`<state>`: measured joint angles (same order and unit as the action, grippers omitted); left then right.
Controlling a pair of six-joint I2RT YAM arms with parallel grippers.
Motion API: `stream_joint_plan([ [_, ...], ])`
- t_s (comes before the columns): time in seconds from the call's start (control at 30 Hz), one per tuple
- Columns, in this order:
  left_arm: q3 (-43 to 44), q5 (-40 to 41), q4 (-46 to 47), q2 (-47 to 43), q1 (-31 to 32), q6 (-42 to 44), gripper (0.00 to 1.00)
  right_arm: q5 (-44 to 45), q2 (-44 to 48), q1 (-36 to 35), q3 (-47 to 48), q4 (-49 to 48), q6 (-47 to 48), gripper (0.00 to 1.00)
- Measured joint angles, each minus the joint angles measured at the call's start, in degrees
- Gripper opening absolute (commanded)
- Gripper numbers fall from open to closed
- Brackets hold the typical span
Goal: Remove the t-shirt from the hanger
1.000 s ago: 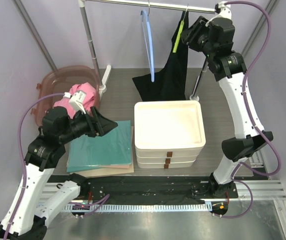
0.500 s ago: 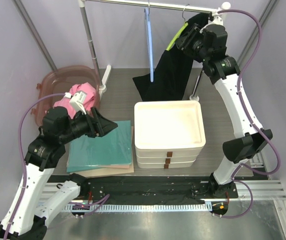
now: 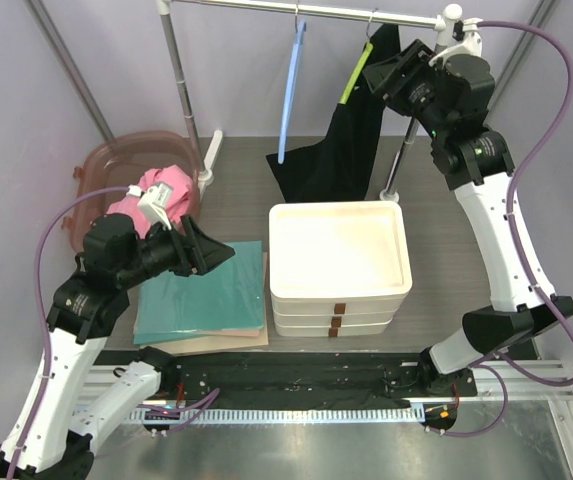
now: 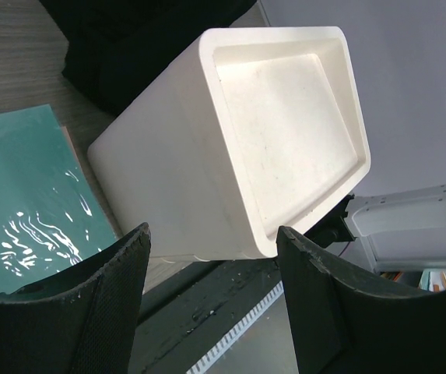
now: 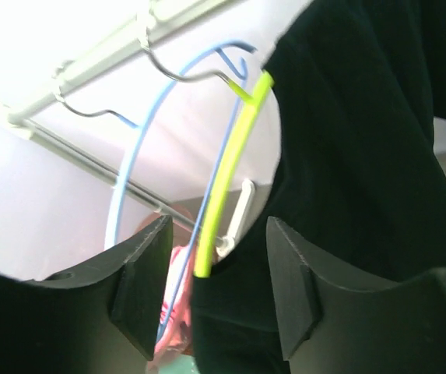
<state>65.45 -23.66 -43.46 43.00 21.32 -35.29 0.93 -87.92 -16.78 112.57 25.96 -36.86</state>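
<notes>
1. Rail (image 3: pixel 366 13): spanning the top of the overhead view, approx. 11 to 1 o'clock, and carrying the hanger's hook.
2. T-shirt (image 3: pixel 341 150), black: hanging at 1 o'clock of view ctr, at 12 o'clock of the white tray stack (image 3: pixel 336 206). Long axis is running shoulder-to-hem, with shoulders pointing up at the rail and the hem trailing toward 7 o'clock and pooling on the table (image 3: pixel 236 180). Removal judged barely begun, since the shirt is still sitting on the hanger.
3. Hanger (image 3: pixel 356 75), yellow-green: upper arm is showing bare and lower arm is disappearing into fabric, so prob. one shoulder is partly slipped. The other side is hidden. Left to do: freeing both shoulders and pulling the shirt clear.
4. R gripper (image 5: pixel 216 288): jaws are standing apart, straddling the hanger arm and shirt edge, w/o visibly clamping either.
5. L gripper (image 4: pixel 211 304): jaws are gaping, holding nothing, and facing the tray stack from 8 o'clock.
</notes>
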Motion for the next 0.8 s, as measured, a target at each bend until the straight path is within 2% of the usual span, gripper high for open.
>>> stream_joint_plan([
  [0.27, 0.0, -0.11, -0.35, -0.35, 0.0, 0.11, 0.66, -0.02, -3.48, 0.0, 2.32, -1.95, -1.07, 0.63],
  [0.37, 0.09, -0.11, -1.22, -0.59, 0.0, 0.63, 0.66, -0.48, -6.19, 0.0, 2.99, -1.95, -1.25, 0.58],
  [0.47, 0.22, -0.11, -1.55, -0.81, 0.0, 1.29, 0.66, -1.66, -8.63, 0.0, 3.15, -1.99, -1.77, 0.5],
  [0.8, 0.24, -0.11, -1.99, -0.9, 0.0, 1.6, 0.66, -2.64, -10.12, 0.0, 4.61, -3.56, -3.87, 0.41],
])
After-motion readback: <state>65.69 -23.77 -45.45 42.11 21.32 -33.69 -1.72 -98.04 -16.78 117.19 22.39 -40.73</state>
